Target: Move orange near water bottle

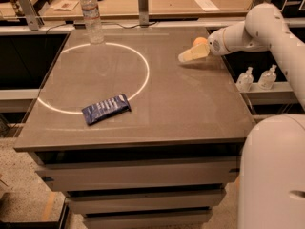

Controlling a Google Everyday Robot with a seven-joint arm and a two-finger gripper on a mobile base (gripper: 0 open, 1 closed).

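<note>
The orange (199,41) sits on the grey table (186,104) at the far right, partly hidden behind my gripper. My gripper (184,57) reaches in from the right on a white arm and lies just in front of the orange, pointing left, low over the table. The water bottle (91,16), clear with a white cap, stands upright at the far left corner, well away from the orange.
A blue snack packet (106,109) lies at the front left, on a white ring marked on the tabletop. Two small squat nozzle bottles (257,78) stand on a shelf off the right edge. A metal post (143,6) stands behind the table.
</note>
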